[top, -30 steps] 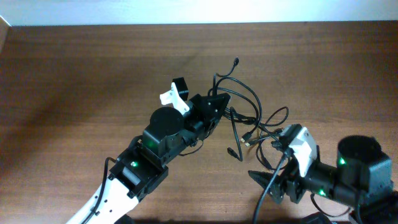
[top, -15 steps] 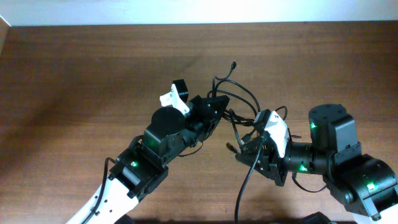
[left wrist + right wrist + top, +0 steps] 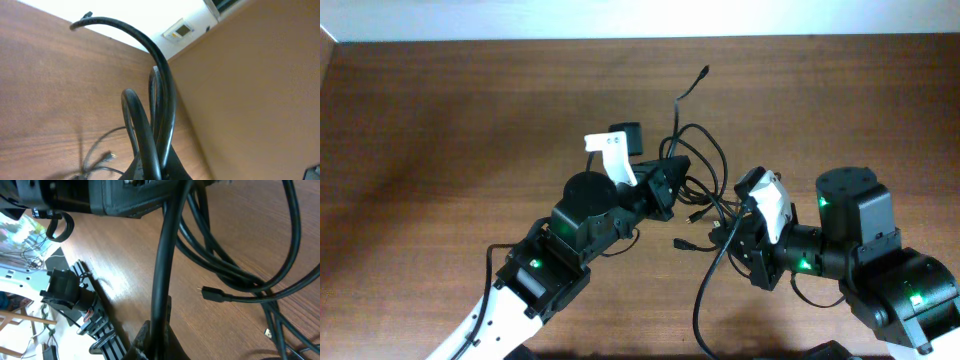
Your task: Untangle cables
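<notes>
The cables [image 3: 705, 180] are a tangle of thin black cords at mid-table between my two arms. One end sticks up toward the far edge [image 3: 704, 72]. My left gripper [image 3: 670, 187] is shut on several loops at the tangle's left side. In the left wrist view these cables [image 3: 150, 130] rise from between the jaws of that gripper [image 3: 157, 172]. My right gripper [image 3: 730, 235] is shut on one strand at the tangle's lower right. That strand [image 3: 162, 275] runs up from its jaws [image 3: 157, 340] in the right wrist view, and its tail [image 3: 705, 300] trails toward the front.
Small plug ends [image 3: 682, 245] hang in the air just below the tangle; one plug [image 3: 212, 294] shows in the right wrist view. The left arm's body [image 3: 585, 215] and right arm's body [image 3: 855, 235] flank the tangle. A pale wall strip [image 3: 640, 18] borders the table's far edge.
My right gripper came in from the front right to the tangle and shut on a strand. The left gripper turned in place, still gripping, and the loops and top end moved with it.
</notes>
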You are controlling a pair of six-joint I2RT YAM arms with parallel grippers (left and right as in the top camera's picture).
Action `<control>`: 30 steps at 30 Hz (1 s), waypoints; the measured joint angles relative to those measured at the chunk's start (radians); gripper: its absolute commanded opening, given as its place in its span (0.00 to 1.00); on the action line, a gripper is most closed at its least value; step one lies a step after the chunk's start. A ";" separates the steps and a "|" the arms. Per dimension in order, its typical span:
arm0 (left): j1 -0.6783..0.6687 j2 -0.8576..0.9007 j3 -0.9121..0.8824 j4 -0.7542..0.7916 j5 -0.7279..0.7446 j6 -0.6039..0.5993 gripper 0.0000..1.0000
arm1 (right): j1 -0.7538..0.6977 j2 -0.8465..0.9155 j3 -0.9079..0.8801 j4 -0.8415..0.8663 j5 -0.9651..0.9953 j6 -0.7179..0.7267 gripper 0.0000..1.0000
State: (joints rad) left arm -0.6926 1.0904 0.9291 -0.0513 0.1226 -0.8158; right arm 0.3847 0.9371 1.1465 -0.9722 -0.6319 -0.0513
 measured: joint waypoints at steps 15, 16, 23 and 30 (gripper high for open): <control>0.005 0.000 0.000 0.078 0.282 0.532 0.00 | 0.000 0.000 0.000 -0.007 0.108 0.063 0.04; 0.005 0.000 0.000 0.072 0.282 0.560 0.00 | 0.000 0.000 0.000 -0.007 0.112 0.072 0.04; 0.002 0.000 0.000 0.032 0.171 0.601 0.00 | 0.000 0.000 0.000 -0.037 0.146 0.104 0.04; -0.001 0.000 0.002 -0.072 0.157 0.781 0.00 | 0.000 -0.007 0.000 -0.038 0.231 0.132 0.04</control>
State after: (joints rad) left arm -0.6933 1.0904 0.9314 -0.1238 0.2794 -0.0349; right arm 0.3847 0.9298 1.1461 -1.0103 -0.4011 0.0807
